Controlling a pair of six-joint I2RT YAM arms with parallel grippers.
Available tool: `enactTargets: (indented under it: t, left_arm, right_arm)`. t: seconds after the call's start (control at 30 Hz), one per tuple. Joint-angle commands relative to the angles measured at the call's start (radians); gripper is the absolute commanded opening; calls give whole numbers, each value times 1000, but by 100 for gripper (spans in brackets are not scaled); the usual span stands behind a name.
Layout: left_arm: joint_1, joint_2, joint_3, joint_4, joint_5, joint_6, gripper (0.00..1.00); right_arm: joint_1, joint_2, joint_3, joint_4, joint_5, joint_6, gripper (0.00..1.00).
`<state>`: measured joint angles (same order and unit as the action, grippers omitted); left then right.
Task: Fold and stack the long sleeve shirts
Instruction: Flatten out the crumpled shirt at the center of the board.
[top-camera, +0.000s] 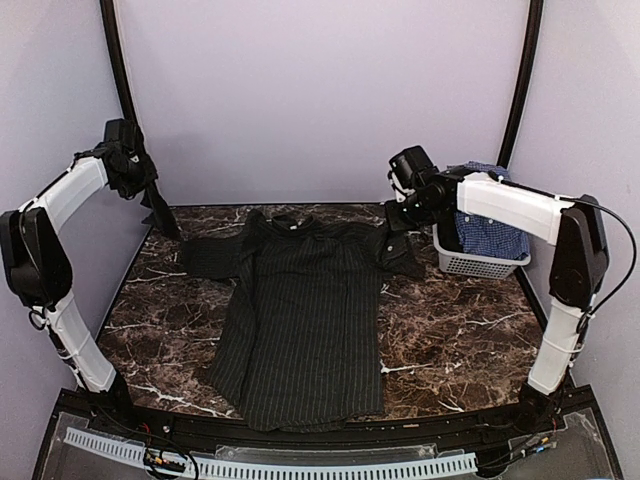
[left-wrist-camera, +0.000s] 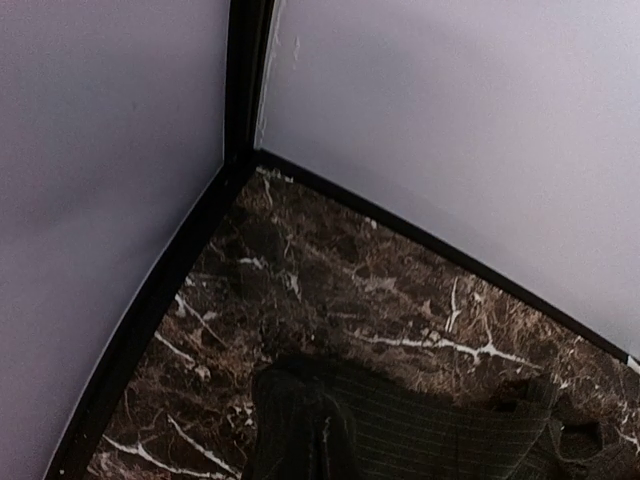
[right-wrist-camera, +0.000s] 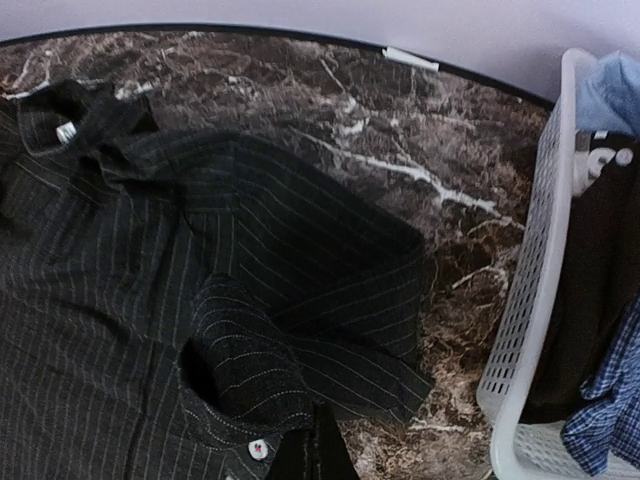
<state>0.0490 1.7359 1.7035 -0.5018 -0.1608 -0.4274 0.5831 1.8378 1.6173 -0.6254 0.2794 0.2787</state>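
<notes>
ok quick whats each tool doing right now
left tool: closed, pinching a sleeve of the black shirt, held up high
right tool: closed, looks clamped on the same shirt's other sleeve

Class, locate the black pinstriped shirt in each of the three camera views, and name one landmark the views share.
Top external: black pinstriped shirt spread flat mid-table, collar toward the back wall.
Left wrist: only one end of it, along the bottom edge.
Right wrist: fills the left and centre, beside the white basket.
Shared landmark: the dark marble tabletop.
</notes>
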Motion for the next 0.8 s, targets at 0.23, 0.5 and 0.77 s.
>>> enactTargets:
  t: [0.23,0.5,0.77]
  left_arm:
    - [-160,-102,-410,141,199,-97,19]
    - [-333,-252,-597,163,197,-155,74]
    - [-474,-315,-789,324,275,-317,69]
  right_arm:
    - [39,-106,-331,145,-79,91,14]
    - [153,-248,-441,164,-91,137,54]
    - [320,-192,-439,243,-181,209,55]
